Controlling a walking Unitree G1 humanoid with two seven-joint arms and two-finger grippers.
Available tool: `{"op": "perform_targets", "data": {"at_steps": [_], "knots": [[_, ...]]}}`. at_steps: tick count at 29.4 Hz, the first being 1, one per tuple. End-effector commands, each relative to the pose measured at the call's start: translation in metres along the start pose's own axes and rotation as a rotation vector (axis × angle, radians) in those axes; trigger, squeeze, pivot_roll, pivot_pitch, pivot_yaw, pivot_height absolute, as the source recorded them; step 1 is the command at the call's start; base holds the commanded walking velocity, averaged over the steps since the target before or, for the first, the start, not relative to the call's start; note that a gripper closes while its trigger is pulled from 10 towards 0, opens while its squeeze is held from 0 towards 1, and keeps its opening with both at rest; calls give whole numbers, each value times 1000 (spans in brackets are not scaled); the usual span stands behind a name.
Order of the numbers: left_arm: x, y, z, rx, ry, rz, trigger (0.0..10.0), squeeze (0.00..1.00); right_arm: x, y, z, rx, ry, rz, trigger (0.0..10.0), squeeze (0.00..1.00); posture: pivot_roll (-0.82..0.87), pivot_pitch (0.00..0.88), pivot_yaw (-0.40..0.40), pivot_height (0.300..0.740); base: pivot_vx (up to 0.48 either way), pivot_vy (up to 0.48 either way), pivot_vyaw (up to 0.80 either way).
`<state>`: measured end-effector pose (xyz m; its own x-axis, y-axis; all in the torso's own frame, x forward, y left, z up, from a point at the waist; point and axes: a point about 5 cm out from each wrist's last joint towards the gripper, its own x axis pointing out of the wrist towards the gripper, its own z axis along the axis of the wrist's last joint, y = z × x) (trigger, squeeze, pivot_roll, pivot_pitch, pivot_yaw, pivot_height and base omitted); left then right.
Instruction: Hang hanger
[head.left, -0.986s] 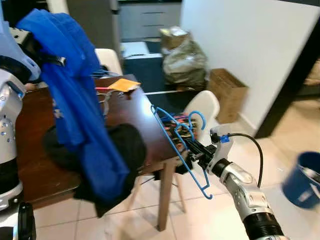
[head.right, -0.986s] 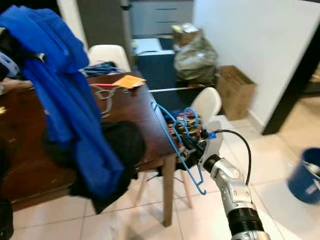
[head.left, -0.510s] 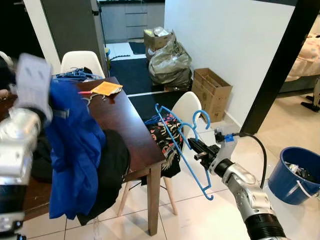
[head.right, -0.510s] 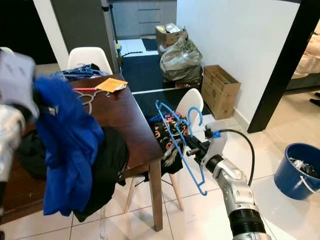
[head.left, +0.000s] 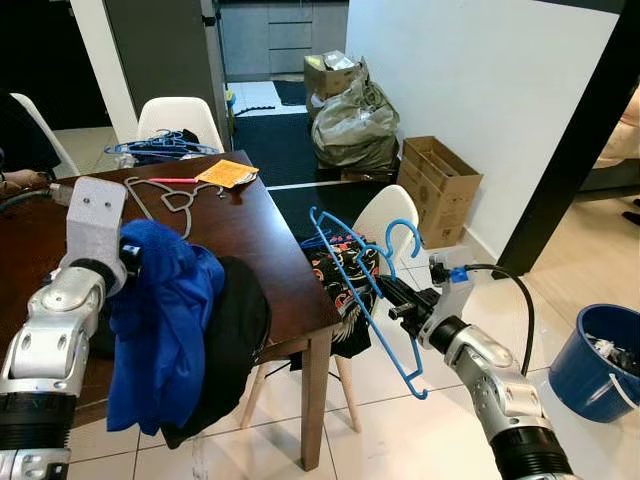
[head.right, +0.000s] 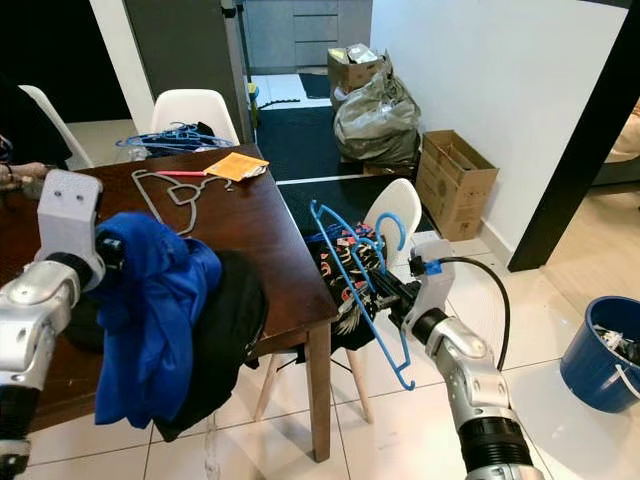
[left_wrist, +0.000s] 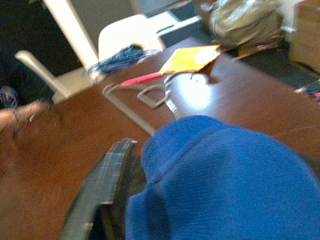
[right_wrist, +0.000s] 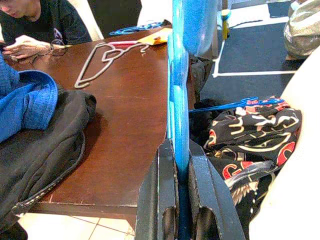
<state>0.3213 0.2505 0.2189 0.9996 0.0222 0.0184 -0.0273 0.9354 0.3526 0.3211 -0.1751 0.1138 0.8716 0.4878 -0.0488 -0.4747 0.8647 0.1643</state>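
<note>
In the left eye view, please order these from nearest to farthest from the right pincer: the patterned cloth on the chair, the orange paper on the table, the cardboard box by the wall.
From the right pincer, which grips the blue hanger:
1. Patterned cloth, on the white chair beside it.
2. Cardboard box, beyond it, by the wall.
3. Orange paper, at the table's far end.

eye views: bright, sharp – even indoor light
counter (left_wrist: 200, 95): white glare patch
left wrist: soft, blurred
doorway top-left: dark

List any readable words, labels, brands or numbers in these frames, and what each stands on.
None can be read.
Orange paper on the table: no print legible.
Cardboard boxes: no marking legible.
Patterned black garment on the chair: decorative print, no letters.
</note>
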Motion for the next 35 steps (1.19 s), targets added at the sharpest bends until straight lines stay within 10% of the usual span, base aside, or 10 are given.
{"op": "perform_targets", "data": {"at_steps": [1, 9, 16, 20, 27, 28, 29, 30, 35], "knots": [[-2, -2, 6, 86, 11, -35, 10000, 1000, 1, 2, 1, 7, -5, 7, 10000, 0, 3, 0, -1, 731, 0, 0, 0], [-5, 18, 24, 350, 46, 93, 10000, 1000, 2, 3, 0, 16, -6, 8, 10000, 0, 11, 0, 3, 731, 0, 0, 0], [-21, 34, -4, 536, 304, 45, 10000, 1000, 4, 3, -1, 26, -2, 14, 10000, 0, 14, 0, 5, 731, 0, 0, 0], [-30, 43, -13, 554, 396, 9, 10000, 1000, 4, 3, -1, 29, 0, 15, 10000, 0, 18, 0, 3, 731, 0, 0, 0], [-38, 37, -14, 356, 401, -137, 10000, 1000, 4, 3, -2, 32, 4, 19, 10000, 0, 18, 0, 3, 731, 0, 0, 0], [-38, 33, -11, 280, 375, -169, 10000, 373, 4, 3, -2, 32, 3, 19, 10000, 0, 13, 0, 1, 731, 0, 0, 0], [-38, 33, -11, 280, 375, -169, 10000, 373, 4, 3, -2, 32, 3, 19, 10000, 0, 13, 0, 1, 731, 0, 0, 0], [-38, 28, -6, 203, 336, -219, 10000, 0, 4, 3, -1, 31, 3, 18, 10000, 0, 13, 0, 1, 731, 0, 0, 0], [-45, 16, 5, 93, 270, -374, 10000, 0, 3, 3, -1, 30, 2, 17, 10000, 0, 9, 0, 1, 731, 0, 0, 0]]}}
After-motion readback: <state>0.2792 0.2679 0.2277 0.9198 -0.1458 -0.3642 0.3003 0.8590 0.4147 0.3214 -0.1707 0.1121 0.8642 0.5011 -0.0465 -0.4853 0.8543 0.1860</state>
